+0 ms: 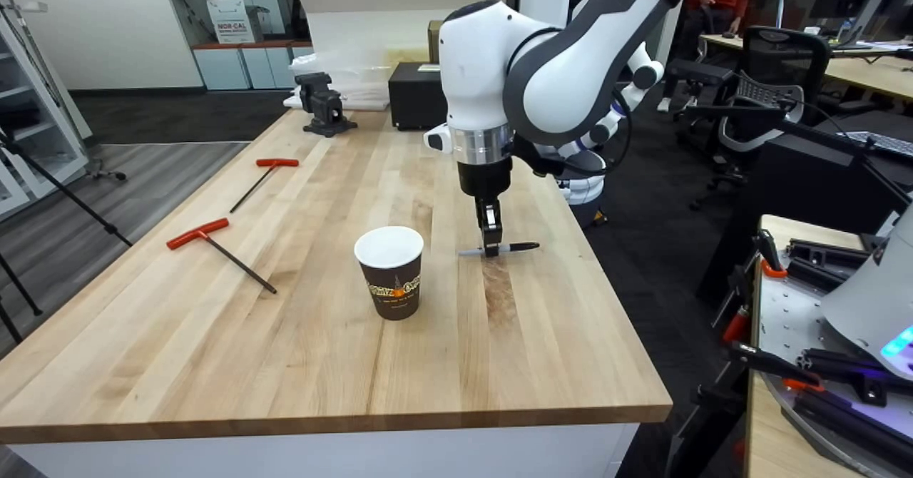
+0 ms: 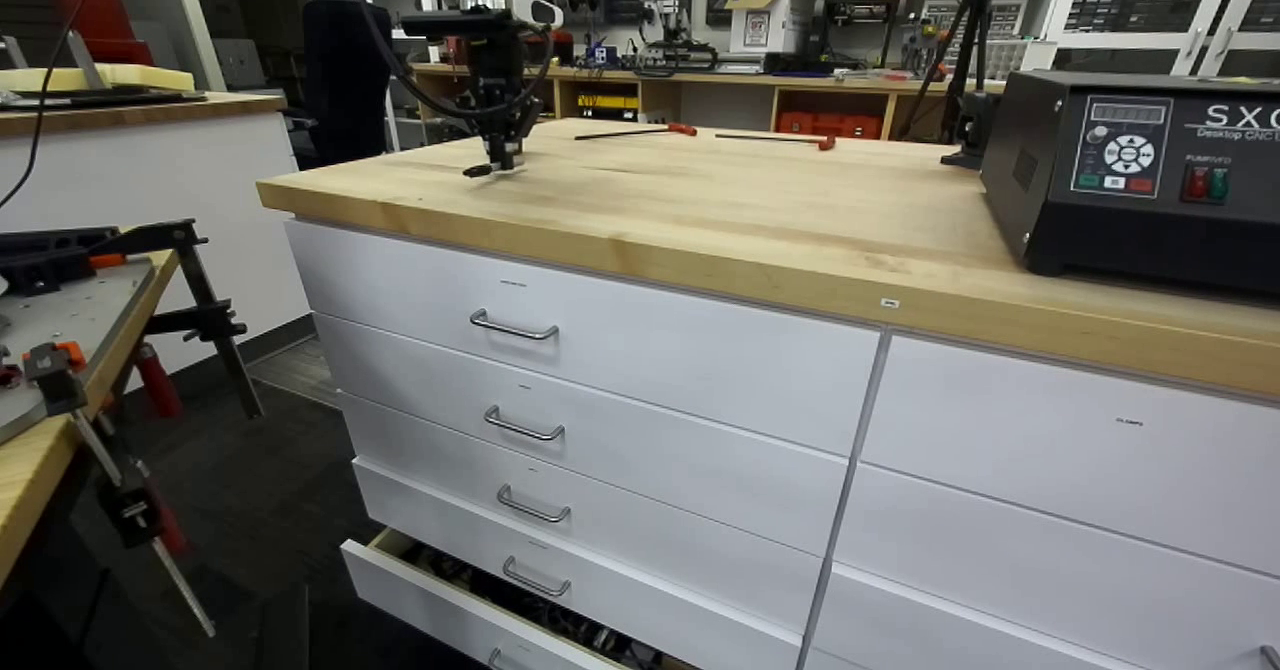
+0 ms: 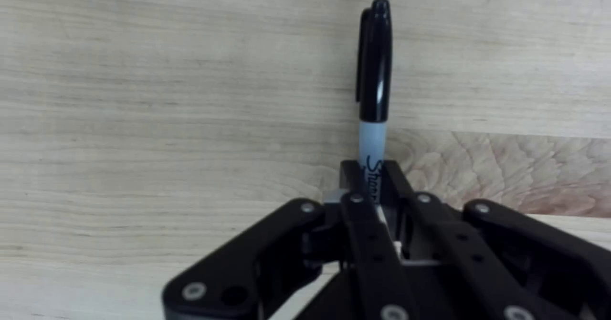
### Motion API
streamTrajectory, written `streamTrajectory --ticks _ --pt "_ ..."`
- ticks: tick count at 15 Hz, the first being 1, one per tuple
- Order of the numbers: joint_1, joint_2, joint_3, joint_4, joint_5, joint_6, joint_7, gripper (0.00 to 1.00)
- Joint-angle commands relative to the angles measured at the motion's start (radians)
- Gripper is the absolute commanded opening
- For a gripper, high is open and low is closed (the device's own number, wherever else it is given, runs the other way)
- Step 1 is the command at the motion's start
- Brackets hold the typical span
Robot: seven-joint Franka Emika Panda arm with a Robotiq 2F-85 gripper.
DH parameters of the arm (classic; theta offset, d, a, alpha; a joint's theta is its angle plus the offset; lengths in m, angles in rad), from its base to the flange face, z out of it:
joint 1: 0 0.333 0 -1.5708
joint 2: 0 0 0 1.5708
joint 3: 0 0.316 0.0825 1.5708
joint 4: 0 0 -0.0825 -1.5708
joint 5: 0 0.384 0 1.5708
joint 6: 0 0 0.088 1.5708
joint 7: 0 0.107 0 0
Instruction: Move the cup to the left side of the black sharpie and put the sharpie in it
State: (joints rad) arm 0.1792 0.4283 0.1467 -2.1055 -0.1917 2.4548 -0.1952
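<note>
Cup (image 1: 392, 282) on wooden tabletop (image 1: 321, 371), gripped sharpie (image 3: 375, 90) perhaps also; dark floor (image 1: 645, 221) beside.

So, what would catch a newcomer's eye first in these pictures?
Most likely the white-and-grey robot arm hanging over the wooden table, its gripper closed on a black-capped sharpie. Then perhaps the brown paper cup standing upright on the table, apart from the sharpie. In an exterior view, an open drawer juts out low under the table.

Cup (image 1: 390, 273) on table (image 1: 299, 371), left of sharpie (image 1: 523, 247) in exterior view.
</note>
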Motion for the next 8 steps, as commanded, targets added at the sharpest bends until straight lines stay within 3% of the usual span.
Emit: streamTrajectory --ticks 1,8 --pt "-0.001 -0.071 -0.002 -0.016 -0.026 -0.071 -0.021 0.05" --pt "-0.001 -0.189 0.01 -0.058 -0.054 -0.087 -0.048 0.05"
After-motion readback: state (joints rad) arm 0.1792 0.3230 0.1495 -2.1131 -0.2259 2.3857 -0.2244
